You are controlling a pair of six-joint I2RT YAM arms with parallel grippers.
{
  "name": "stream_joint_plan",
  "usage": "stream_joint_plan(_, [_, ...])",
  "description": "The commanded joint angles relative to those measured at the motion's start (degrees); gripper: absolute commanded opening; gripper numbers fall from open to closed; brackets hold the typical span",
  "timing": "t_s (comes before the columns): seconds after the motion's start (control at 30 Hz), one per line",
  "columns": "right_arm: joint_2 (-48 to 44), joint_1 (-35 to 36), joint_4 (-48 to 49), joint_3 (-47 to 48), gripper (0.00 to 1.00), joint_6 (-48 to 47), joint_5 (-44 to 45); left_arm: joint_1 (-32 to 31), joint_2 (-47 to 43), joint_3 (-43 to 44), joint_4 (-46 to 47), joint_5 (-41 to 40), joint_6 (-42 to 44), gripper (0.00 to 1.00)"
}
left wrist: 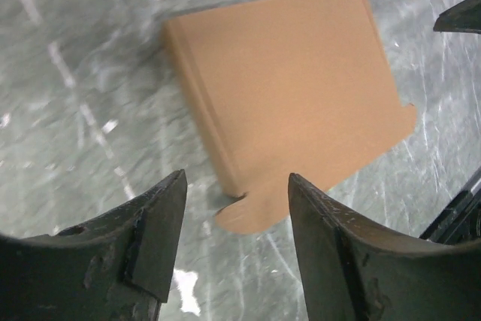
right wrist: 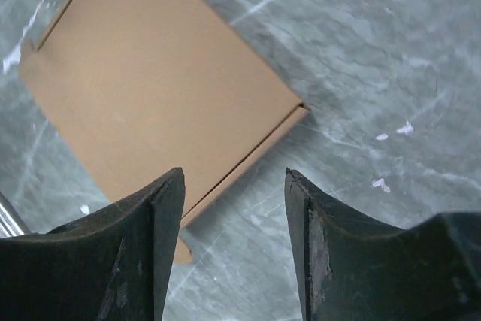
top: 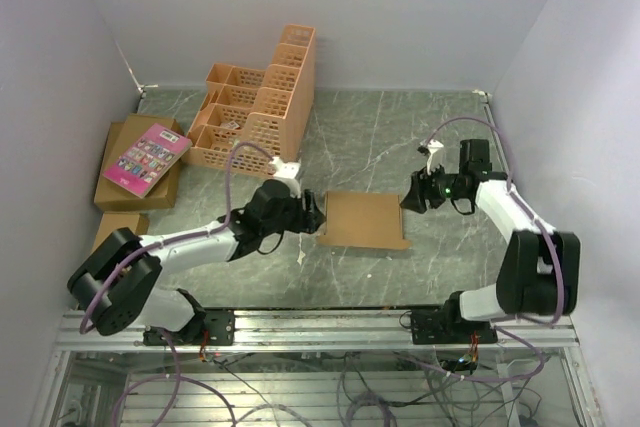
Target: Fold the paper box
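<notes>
Nearest, bolted along the front rail of the grey marbled table (top: 400,137): both arm bases, left and right. Just beyond, at mid-table, the paper box (top: 363,220), closed into a shallow flat packet, broad face up, lying on the surface between the two arms. Seen from overhead, a little wider than deep, with the long axis left to right across the table and one short end toward each arm. Small rounded tabs (left wrist: 242,217) jutting out at both ends of one edge, a thicker folded rim along the left side. At that left end, the left gripper (top: 315,215), just beside the rim, jaws parted well apart, holding nothing; contact with the cardboard impossible to tell. At the right end, the right gripper (top: 405,202), hovering near the edge, likewise parted with only bare table and box corner showing between its dark fingers (right wrist: 154,246). Farther back on the left, an orange lattice crate (top: 255,97), stepped up toward the rear wall. Beside it, against the left wall, brown closed cartons (top: 130,192) with a pink book (top: 147,157) on top.
</notes>
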Motion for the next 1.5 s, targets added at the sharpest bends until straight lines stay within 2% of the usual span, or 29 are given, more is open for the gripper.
stream_joint_plan(0.0, [9.0,-3.8,3.2,2.4,0.55,15.8,-2.7,3.9,-4.3,-8.1,11.3,2.1,-7.2,0.70])
stream_joint_plan(0.1, [14.6,-5.0,1.8,3.8,0.55,17.7,-4.4,4.9,-5.3,-10.2,13.4,1.3,-9.6,0.75])
stream_joint_plan(0.27, [19.3,-5.6,1.0,4.4,0.54,19.0,-7.2,6.0,-2.7,-11.6,17.7,3.8,-11.5,0.76])
stream_joint_plan(0.5, [24.8,-7.6,-0.4,5.0,0.30,19.1,-11.0,6.8,0.5,-12.2,22.4,5.1,-13.3,0.76])
stream_joint_plan(0.77, [28.8,-11.1,-1.4,5.5,0.21,19.2,-12.7,6.7,4.7,-12.7,28.1,7.3,-15.2,0.77])
stream_joint_plan(0.9, [29.7,-12.0,-1.5,5.5,0.19,19.3,-13.0,6.7,7.3,-13.1,31.0,8.0,-17.0,0.82])
stream_joint_plan(1.47, [31.8,-12.9,-1.9,5.9,0.18,19.3,-13.5,6.0,18.7,-11.9,40.0,10.8,-22.1,0.87])
